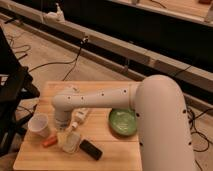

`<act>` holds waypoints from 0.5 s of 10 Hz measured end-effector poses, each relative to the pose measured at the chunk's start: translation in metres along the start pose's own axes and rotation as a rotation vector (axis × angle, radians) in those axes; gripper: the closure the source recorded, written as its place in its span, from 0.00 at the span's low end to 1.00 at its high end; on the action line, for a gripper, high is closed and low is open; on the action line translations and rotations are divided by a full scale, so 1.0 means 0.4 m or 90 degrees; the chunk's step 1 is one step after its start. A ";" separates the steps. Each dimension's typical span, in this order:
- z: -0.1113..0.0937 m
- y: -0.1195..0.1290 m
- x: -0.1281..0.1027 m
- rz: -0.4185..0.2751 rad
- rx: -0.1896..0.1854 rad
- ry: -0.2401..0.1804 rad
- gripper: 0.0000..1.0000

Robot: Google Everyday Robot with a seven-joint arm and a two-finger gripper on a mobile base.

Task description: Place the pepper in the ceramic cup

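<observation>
- Gripper (68, 139) hung low over the front of the tabletop (115, 156), under the white arm's wrist. I could not tell whether it was open, closed or holding anything.
- Pepper (49, 142) lay flat on the wood just beside the gripper, on the cup's side.
- Ceramic cup (39, 125) stood upright, just behind the pepper and near the tabletop's edge.
- Judgement: pepper not yet in the cup; the pick looked like the step in hand.
- Risk: the pepper was slim and lay flat. A shallow or off-centre pinch could catch only its tip and flick it over the near edge.
- Risk: the cup sat close to the pepper and looked light. A sweep of the wrist could tip it or shove it off.
- Risk: white bottle (80, 116) and black slab (91, 149) crowded the gripper's other side and could be nudged. Green bowl (123, 121) sat well apart.
- Risk: the cup mouth was narrow, so a pepper released tilted might catch the rim.
</observation>
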 end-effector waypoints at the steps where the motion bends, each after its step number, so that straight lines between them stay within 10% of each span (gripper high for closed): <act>1: 0.016 -0.009 -0.004 0.008 -0.003 -0.005 0.20; 5: 0.094 -0.044 -0.035 0.011 -0.018 -0.014 0.55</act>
